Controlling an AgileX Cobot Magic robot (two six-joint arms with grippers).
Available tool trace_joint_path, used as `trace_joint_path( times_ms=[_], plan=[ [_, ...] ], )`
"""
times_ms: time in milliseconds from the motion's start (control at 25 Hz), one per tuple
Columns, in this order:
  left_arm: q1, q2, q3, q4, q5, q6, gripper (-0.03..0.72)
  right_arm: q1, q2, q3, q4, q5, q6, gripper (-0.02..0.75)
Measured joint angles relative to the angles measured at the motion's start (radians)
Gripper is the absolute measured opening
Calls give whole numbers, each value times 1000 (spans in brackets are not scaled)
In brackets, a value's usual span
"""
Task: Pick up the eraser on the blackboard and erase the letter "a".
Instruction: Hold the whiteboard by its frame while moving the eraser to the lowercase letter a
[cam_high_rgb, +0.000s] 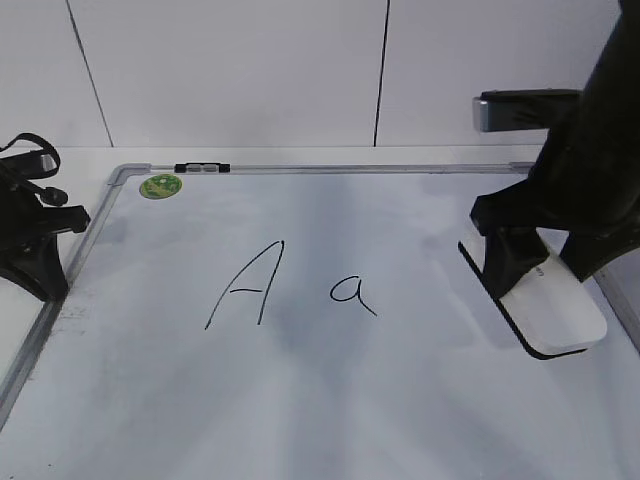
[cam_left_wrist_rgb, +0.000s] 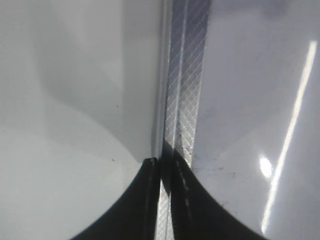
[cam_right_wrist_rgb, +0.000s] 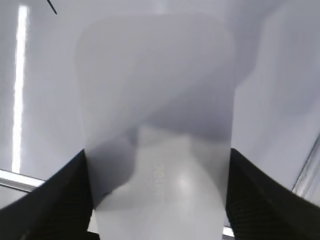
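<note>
white wall behind the board on a counter.
right claw clamps the eraser at the board's right edge, right of "a"; left claw closed by its left frame.

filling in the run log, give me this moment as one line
phase: holding eraser | right gripper: fingers on both sides of eraser, above blackboard | left gripper: shut, idle at left frame | letter "a": unerased

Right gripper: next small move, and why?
Probably lower the eraser toward the blackboard. The right gripper straddles it, fingers at both long sides, while the eraser seems to be held above the blackboard, well right of the letter "a".
</note>
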Motion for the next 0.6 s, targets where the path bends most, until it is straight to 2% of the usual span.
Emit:
trace_joint_path(
  times_ms=[320, 600],
  plan=[
    [0, 0, 0, 0, 0, 0, 41, 7, 152, -125, 0, -2, -8, 546],
    [0, 0, 0, 0, 0, 0, 41, 100, 262, -273, -36, -2, -10, 546]
  ],
)
